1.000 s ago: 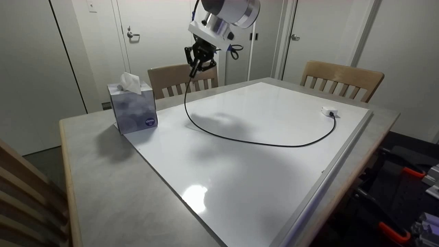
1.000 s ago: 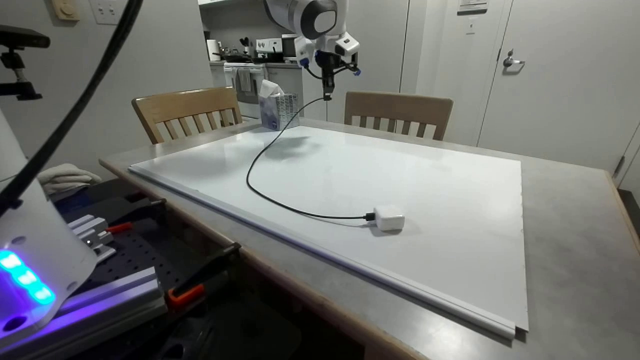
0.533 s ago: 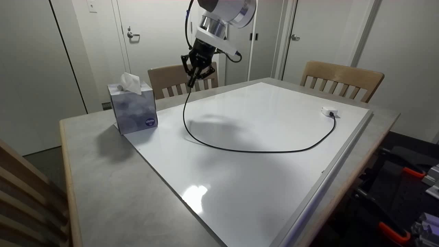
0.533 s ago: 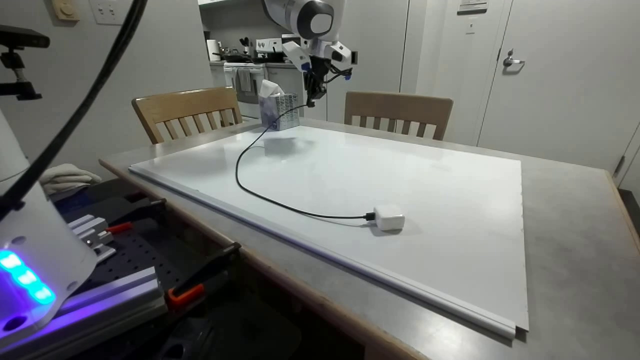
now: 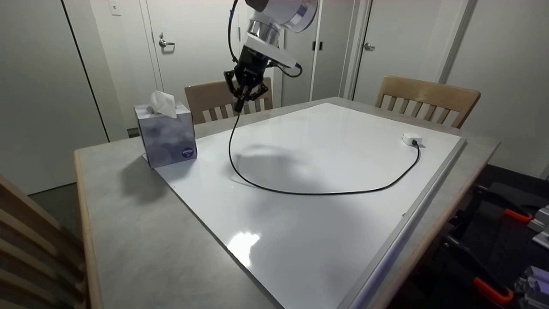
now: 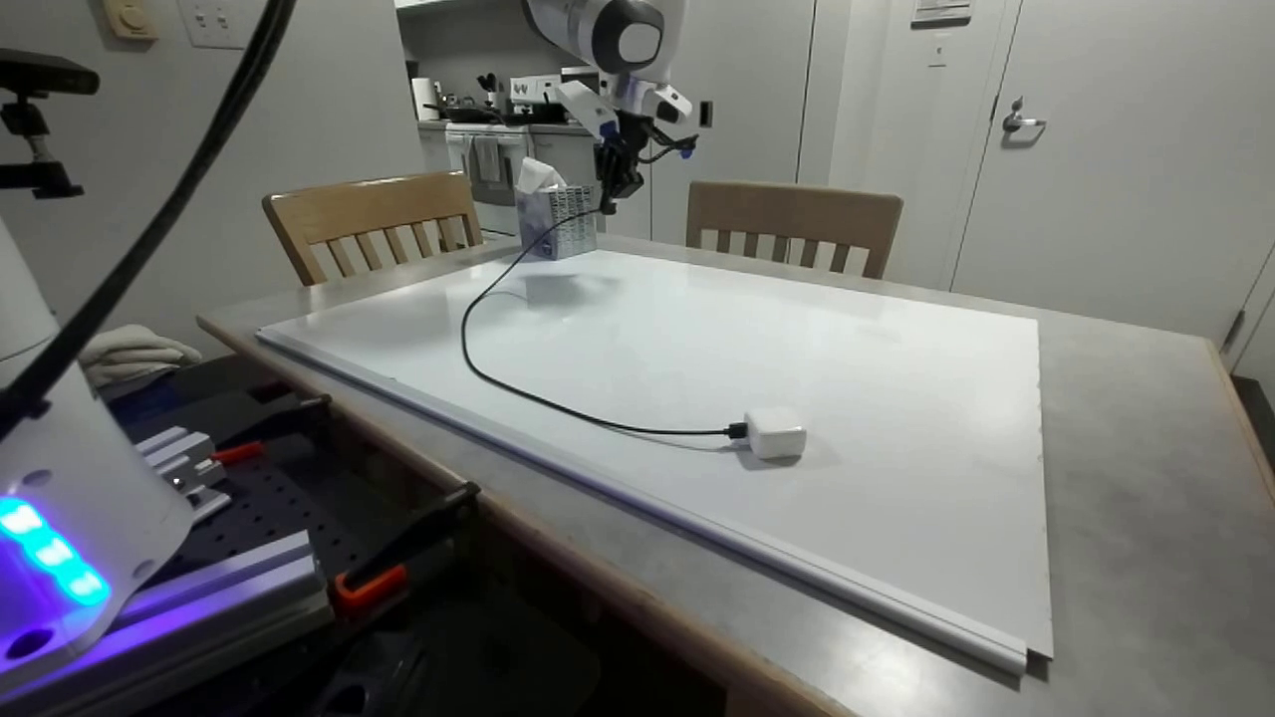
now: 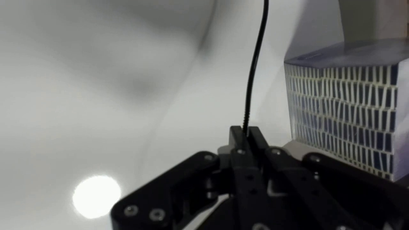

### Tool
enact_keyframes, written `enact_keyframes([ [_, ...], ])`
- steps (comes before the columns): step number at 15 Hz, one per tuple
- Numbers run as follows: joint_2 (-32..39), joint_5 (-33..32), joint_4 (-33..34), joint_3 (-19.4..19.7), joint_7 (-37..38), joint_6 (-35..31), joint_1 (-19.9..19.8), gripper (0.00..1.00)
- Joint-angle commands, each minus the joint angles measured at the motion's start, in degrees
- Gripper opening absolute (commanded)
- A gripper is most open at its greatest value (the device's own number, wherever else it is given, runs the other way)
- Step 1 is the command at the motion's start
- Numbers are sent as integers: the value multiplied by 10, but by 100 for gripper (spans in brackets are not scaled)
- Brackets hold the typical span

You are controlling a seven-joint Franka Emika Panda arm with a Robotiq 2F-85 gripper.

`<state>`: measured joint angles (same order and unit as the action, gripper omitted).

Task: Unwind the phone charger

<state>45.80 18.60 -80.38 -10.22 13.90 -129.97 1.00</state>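
Whiteboard (image 5: 309, 231) is lying on grey table (image 5: 141, 240). Kleenex box (image 5: 169, 139) is standing on one whiteboard corner, tissue (image 5: 164, 104) sticking up. Slat-backed wooden chairs (image 5: 429, 90) are standing around whiteboard; kitchen range (image 6: 512, 159) is sitting well beyond.

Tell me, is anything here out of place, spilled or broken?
Nothing looks spilled or broken. The purple cardboard tissue box stands upright, and the thin black cable shows no knots. But a large, glossy whiteboard lying flat on the grey, wood-edged table seems odd, as such boards usually hang upright.

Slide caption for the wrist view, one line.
Gripper holding the black charger cable over a white board, tissue box at right.
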Motion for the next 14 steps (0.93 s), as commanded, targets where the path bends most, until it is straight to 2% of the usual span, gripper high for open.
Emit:
enact_keyframes([
  [1, 12, -4, 61, -5, -38, 138, 11, 2],
  [4, 27, -15, 107, -1, -78, 247, 22, 2],
  [5, 1, 4, 63, 8, -54, 196, 25, 7],
  [7, 5, 0, 78, 8, -66, 228, 28, 7],
  [8, 8, 0, 82, 7, -68, 230, 28, 7],
  [9, 11, -1, 85, 7, -70, 230, 28, 2],
  [14, 39, -3, 136, -8, -137, 244, 28, 2],
])
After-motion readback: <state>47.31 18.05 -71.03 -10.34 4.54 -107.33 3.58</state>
